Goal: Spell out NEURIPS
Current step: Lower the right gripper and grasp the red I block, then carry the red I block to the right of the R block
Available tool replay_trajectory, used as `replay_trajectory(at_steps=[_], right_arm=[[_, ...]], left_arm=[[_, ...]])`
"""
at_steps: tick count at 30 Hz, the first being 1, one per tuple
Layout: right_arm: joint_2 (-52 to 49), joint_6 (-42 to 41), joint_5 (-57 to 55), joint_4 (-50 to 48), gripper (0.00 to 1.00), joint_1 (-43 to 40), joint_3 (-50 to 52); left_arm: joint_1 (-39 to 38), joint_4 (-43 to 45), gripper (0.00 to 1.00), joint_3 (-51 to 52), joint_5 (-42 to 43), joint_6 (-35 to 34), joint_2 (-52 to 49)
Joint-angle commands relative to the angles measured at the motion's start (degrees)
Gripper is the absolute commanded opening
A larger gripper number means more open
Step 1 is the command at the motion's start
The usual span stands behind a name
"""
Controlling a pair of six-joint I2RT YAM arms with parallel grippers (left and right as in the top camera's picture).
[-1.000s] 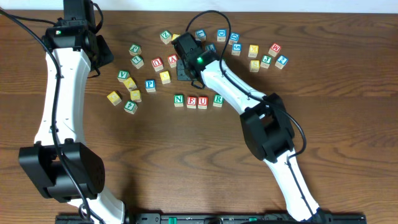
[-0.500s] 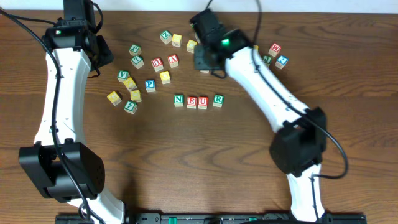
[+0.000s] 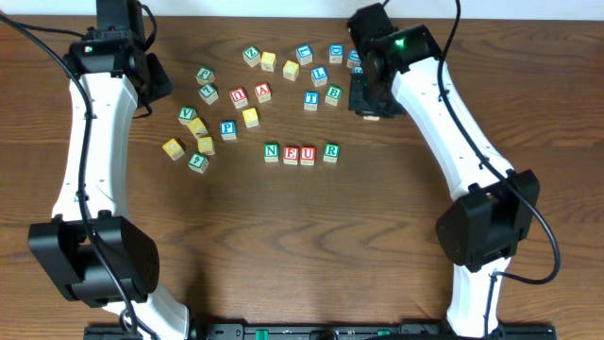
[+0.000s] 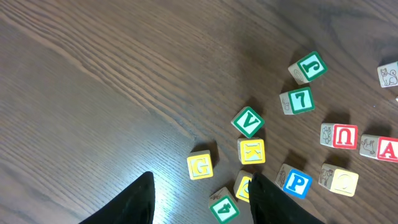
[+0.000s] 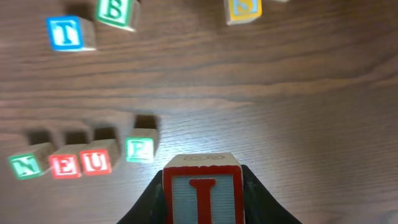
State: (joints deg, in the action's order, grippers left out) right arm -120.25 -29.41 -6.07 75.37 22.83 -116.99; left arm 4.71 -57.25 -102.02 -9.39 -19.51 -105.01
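Row N-E-U-R (image 3: 300,153) laid on counter (image 3: 283,236); my right pincer (image 5: 200,200) pinches red I (image 5: 200,186), left pincer (image 4: 199,200) spread empty; blue P (image 3: 227,128) and last cube remain.

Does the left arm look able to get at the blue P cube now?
Probably yes. The left gripper hangs open near the blue P cube, nothing covers it, and the right arm is away. Yellow cubes close beside it may crowd the grip.

bright even light, soft shadows, pale glare on wooden table (image 4: 144,148)
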Motion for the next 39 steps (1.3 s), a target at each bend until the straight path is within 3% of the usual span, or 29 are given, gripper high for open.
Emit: replay_trajectory(at_steps=[1,15,39], right_arm=[[0.83,0.72,-0.07,-0.85,0.21,0.09,4.48],[0.81,-0.9,5.46,-11.04,0.23,0.15,19.34],[0.72,-2.49,6.99,-27.47,0.29,2.34,30.4]], left_arm=[[0.0,-0.28,0.48,0.59,-0.74,-0.48,-0.55],[-0.02,-0.11,0.48,0.59,-0.74,-0.48,-0.55],[-0.02,0.35,0.49,0.59,-0.74,-0.5,-0.55]])
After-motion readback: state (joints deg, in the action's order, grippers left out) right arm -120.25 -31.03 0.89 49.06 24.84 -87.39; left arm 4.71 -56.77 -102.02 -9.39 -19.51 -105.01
